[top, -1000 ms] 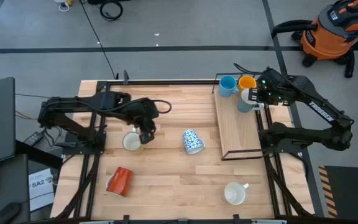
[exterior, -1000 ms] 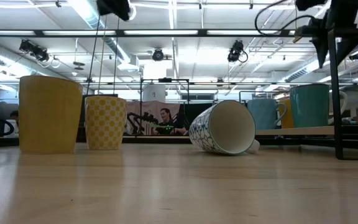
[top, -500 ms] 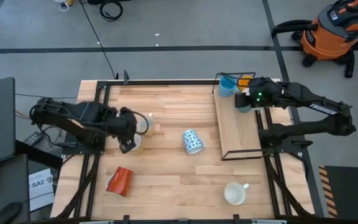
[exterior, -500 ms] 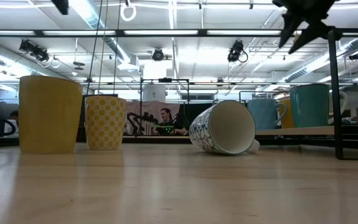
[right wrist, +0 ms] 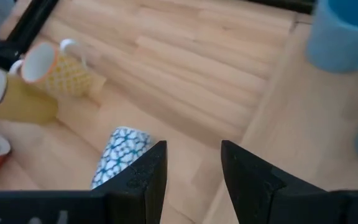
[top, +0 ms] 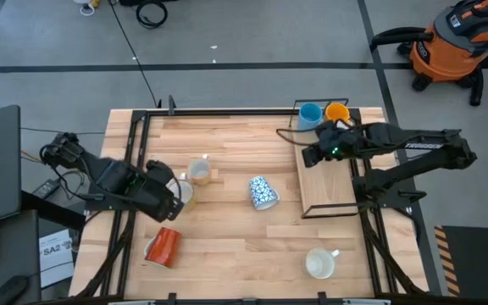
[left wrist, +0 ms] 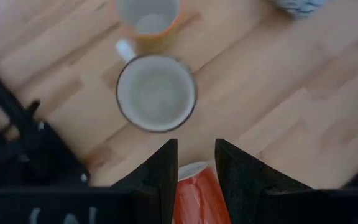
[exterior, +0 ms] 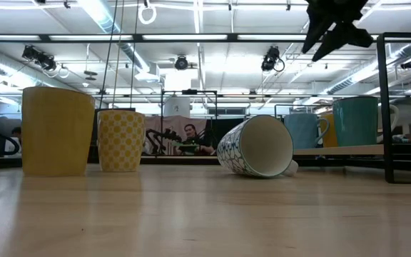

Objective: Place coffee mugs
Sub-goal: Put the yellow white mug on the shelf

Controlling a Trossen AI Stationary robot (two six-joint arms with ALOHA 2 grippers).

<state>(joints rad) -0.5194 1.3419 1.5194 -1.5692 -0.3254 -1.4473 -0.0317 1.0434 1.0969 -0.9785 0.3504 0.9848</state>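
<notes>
My left gripper [top: 169, 210] hovers open near the table's left edge, between an upright yellow mug [top: 181, 193] [left wrist: 156, 93] and a red-orange mug [top: 163, 246] lying on its side. A yellow-checked mug [top: 198, 170] stands behind the yellow one. A blue-and-white patterned mug [top: 263, 192] [exterior: 257, 146] lies on its side mid-table. My right gripper [top: 310, 154] [right wrist: 191, 167] is open in the air over the left edge of a raised wooden tray [top: 324, 186]. A light blue mug [top: 310, 115], an orange mug [top: 337, 111] and a teal mug [exterior: 355, 121] stand on the tray. A white mug [top: 318, 263] stands near the near edge.
The tray has a black wire frame [exterior: 387, 107] standing above the table on the right. Bare wood lies between the patterned mug and the white mug. An orange shop vacuum [top: 456, 42] and cables lie on the floor beyond the table.
My left gripper has drawn back from the yellow mug toward the table's left and near edges, uncovering the checked mug; the yellow mug stays upright. My right gripper has moved off the teal mug toward the table's left, to the tray's edge; the mug stays on the tray.
</notes>
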